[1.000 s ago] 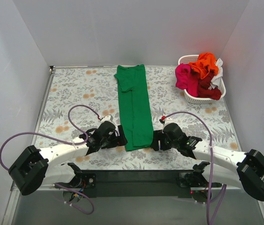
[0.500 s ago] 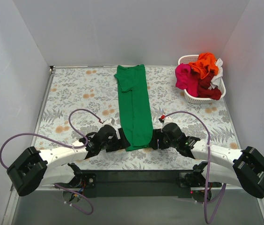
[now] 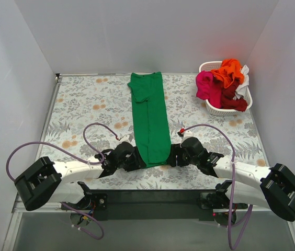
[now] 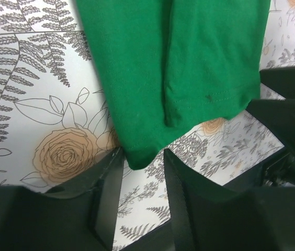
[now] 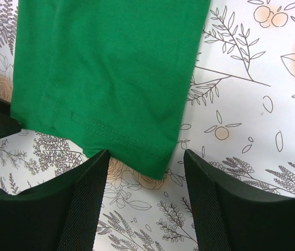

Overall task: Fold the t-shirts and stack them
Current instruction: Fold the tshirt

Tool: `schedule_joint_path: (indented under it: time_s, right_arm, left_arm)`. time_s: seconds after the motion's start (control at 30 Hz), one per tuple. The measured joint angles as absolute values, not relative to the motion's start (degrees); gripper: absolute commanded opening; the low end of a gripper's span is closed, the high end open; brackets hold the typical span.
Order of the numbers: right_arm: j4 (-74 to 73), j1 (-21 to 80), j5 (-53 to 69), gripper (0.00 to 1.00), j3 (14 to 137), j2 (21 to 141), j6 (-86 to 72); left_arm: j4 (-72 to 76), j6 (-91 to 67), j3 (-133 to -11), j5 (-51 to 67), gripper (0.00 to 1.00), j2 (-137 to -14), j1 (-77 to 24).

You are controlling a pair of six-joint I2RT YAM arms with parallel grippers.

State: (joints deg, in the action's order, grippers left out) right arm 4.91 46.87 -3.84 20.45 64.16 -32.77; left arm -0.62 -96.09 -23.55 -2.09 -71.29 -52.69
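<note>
The left tool [image 3: 135,159] has slid in across the worktop [image 3: 79,104] to the near left corner of the green t-shirt [image 3: 150,117], and its jaws have drawn closer together since a second ago. The right tool [image 3: 172,156] has barely shifted, and the shirt lies where it lay.

The green t-shirt is a long, narrow folded strip running from the near edge to the far edge of the worktop, with a sleeve bunched at its far end.

In the left wrist view the left tool [image 4: 142,155] straddles the shirt's near left corner. Its two fingers [image 4: 108,178] stand a little apart on either side of the cloth tip and are not clamped on it, and patterned worktop shows between them just below the hem.

In the right wrist view the right tool [image 5: 146,154] is released, jaws partly open, with the shirt's near right corner lying flat between them.

Off to the right of the shirt's far end stands a white basket [image 3: 206,66]. It is heaped with the orange [image 3: 230,70], magenta [image 3: 206,83], dark red [image 3: 232,100] and white [image 3: 245,77] t-shirts.
</note>
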Motion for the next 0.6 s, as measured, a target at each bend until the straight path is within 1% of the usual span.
schedule_joint_path:
  time_s: [0.07, 0.1, 0.17, 0.23, 0.43, 0.6]
  right_arm:
    - [4.9, 46.9, -3.9, 0.53, 20.4, 64.2, -32.8]
    - [5.0, 46.9, -3.9, 0.53, 20.4, 64.2, -32.8]
    - [5.0, 46.8, -3.9, 0.53, 20.3, 64.1, -32.8]
    - [5.0, 46.8, -3.9, 0.53, 20.2, 63.8, -32.8]
    - [4.3, 46.8, -3.9, 0.51, 19.1, 61.6, -32.8]
    - [4.3, 46.5, -3.0, 0.49, 19.0, 61.6, -32.8]
  left_arm:
    - [-0.4, -96.2, -23.6, -2.1, 0.3, -72.1, -52.7]
    - [-0.2, -96.2, -23.6, -2.1, 0.25, -72.4, -52.7]
    - [-0.3, -96.2, -23.6, -2.2, 0.2, -72.7, -52.8]
    - [-0.5, -96.2, -23.6, -2.4, 0.13, -72.8, -52.8]
    - [-1.5, -96.3, -23.5, -3.0, 0.04, -72.6, -53.0]
    - [-1.7, -96.2, -23.5, -3.1, 0.01, -72.5, -53.0]
